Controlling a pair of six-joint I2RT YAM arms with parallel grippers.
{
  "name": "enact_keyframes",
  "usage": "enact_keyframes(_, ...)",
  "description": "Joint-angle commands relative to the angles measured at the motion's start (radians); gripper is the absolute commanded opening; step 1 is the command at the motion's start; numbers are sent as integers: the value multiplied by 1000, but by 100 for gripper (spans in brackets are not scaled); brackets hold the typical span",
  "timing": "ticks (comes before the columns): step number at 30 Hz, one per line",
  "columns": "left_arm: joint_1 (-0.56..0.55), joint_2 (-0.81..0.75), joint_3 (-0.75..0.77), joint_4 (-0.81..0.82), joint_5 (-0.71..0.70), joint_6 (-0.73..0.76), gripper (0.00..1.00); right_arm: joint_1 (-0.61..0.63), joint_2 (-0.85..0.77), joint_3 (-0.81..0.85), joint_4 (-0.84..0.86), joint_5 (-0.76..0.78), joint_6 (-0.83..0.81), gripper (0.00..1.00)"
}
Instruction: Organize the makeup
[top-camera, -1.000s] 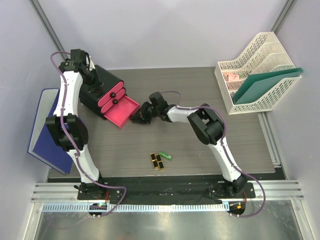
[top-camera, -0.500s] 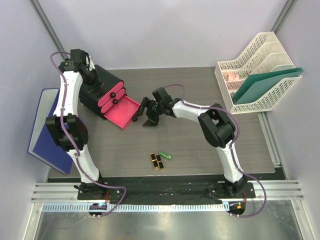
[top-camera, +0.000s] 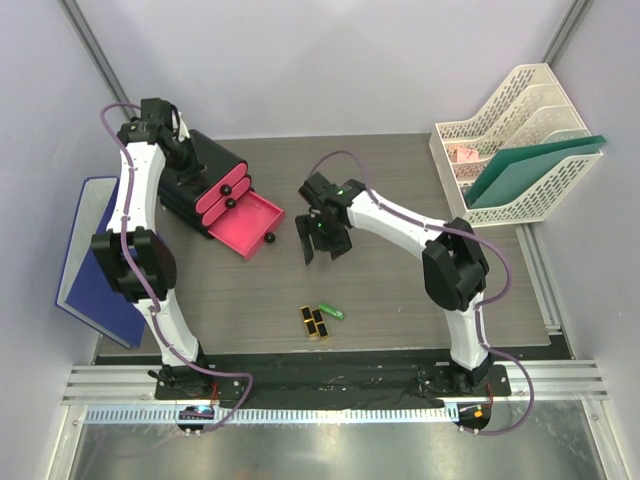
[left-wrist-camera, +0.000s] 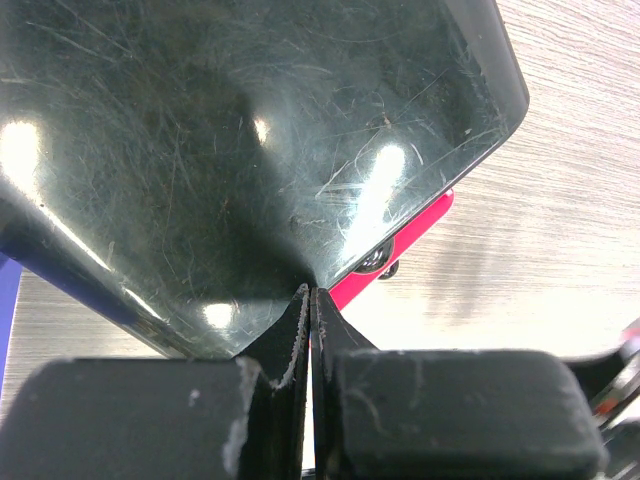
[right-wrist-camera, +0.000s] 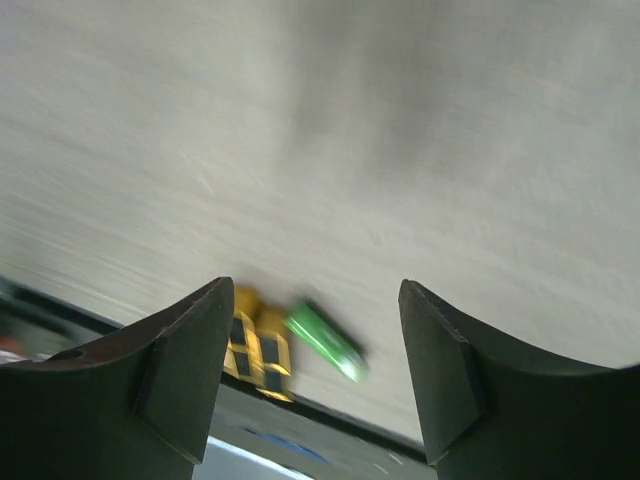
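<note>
Two black-and-gold lipsticks (top-camera: 314, 322) lie side by side near the table's front, with a green tube (top-camera: 331, 312) just to their right. They also show blurred in the right wrist view, the lipsticks (right-wrist-camera: 258, 348) beside the green tube (right-wrist-camera: 325, 341). My right gripper (top-camera: 322, 244) is open and empty, above the table's middle, apart from them. My left gripper (left-wrist-camera: 311, 292) is shut and pressed against the top of the black box (top-camera: 200, 170) at the back left. The box's pink drawer (top-camera: 245, 223) stands pulled out. Other makeup is out of view.
A white file rack (top-camera: 510, 140) with a green folder stands at the back right. A blue board (top-camera: 88, 255) leans at the table's left edge. Two closed pink drawers with black knobs (top-camera: 226, 195) sit above the open one.
My right gripper has pulled back from the open pink drawer, moving right and toward the front, and has turned to face down. The left arm has not moved.
</note>
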Motion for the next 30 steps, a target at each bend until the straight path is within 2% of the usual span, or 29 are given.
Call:
enact_keyframes(1,-1,45,-37,-89,-29,21,0,124,-94,-82,-207,247,-180,72)
enact_keyframes(7,-1,46,-48,-83,-34,25,0,208,-130,-167,-223,289,-174,68)
enact_keyframes(10,-1,50,-49,-85,-34,25,0,226,-137,-196,-232,319,-172,63)
enact_keyframes(15,-1,54,-49,-82,-32,23,0,256,-130,-242,-207,344,-189,61)
enact_keyframes(30,1,50,-62,-85,-40,26,0,296,-102,-230,-184,246,-198,56)
